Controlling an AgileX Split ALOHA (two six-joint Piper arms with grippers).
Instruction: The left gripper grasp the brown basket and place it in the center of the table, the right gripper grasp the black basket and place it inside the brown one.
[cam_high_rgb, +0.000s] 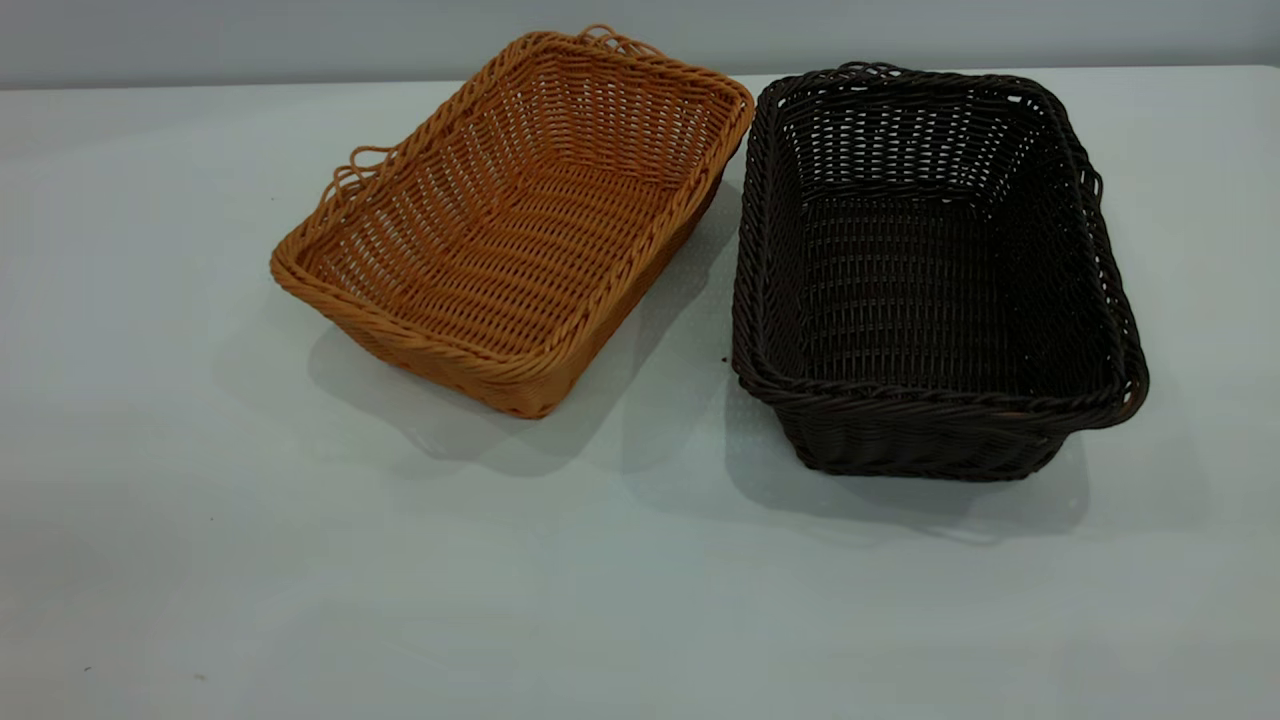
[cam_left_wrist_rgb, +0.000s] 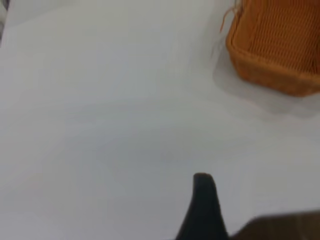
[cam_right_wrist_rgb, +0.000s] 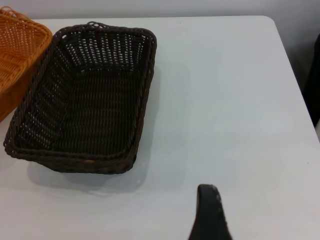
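**Both baskets side by side on the tabletop, neither claw on anything**

From my station I see the rectangular orange-tan woven wicker basket (cam_high_rgb: 510, 225) with its braided rim sitting left of the middle of the pale grey-white tabletop (cam_high_rgb: 200, 560), toward the far edge, turned at an angle so one corner points at the near edge. Small loop handles show on its left side and far end. Just beside it on the right stands the rectangular very dark brown-black woven wicker basket (cam_high_rgb: 930, 270), squarer to the tabletop edges and deeper-walled. Their far corners nearly meet; I cannot tell whether the rims touch there. Both baskets are upright and hold nothing.

Neither arm appears in the exterior view. In the left wrist view only a single dark fingertip of the left claw (cam_left_wrist_rgb: 202, 210) shows, over bare tabletop, well apart from the orange-tan basket's corner (cam_left_wrist_rgb: 275, 50). I cannot tell whether that claw is open or closed. The right wrist view likewise shows one dark fingertip of the right claw (cam_right_wrist_rgb: 210, 212), over bare tabletop near the dark basket (cam_right_wrist_rgb: 85, 100); its state I cannot tell either.
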